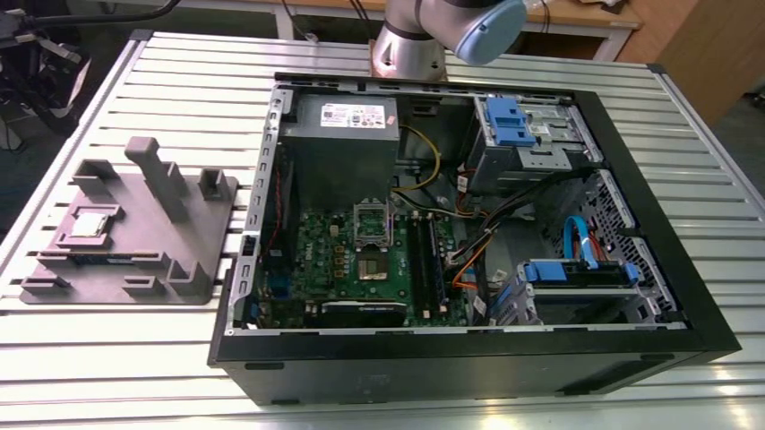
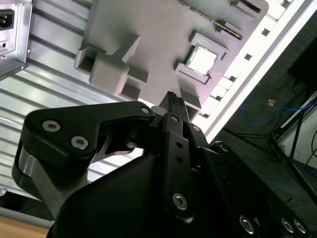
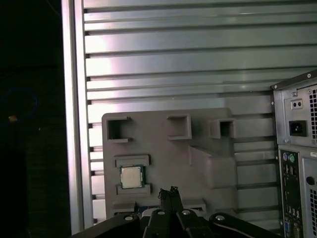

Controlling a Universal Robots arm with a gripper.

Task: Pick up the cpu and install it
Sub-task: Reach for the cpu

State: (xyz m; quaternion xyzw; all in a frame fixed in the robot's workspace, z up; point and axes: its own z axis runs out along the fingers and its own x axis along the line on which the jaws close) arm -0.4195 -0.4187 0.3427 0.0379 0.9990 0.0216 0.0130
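1. Nearest us in both wrist views is the gripper [image 3: 168,192]. Its black fingers [image 2: 174,124] are pressed together with nothing between them.
2. Beyond the fingertips lies the grey tray [image 3: 163,148]. We see the gripper apart from it, touching nothing.
3. The cpu [image 3: 132,177] rests flat, metal top up, in a square recess of the tray, near the tray's edge on the exterior view's left.
4. The tray sits on the slatted metal table [image 1: 179,81], close to the table's edge on the exterior view's left and just beside the open computer case [image 1: 478,358].
5. Inside the case we see the green motherboard [image 1: 347,269] lying flat, with the silver socket frame [image 1: 371,224] on it and the black memory sticks [image 1: 425,255] just beside the frame.
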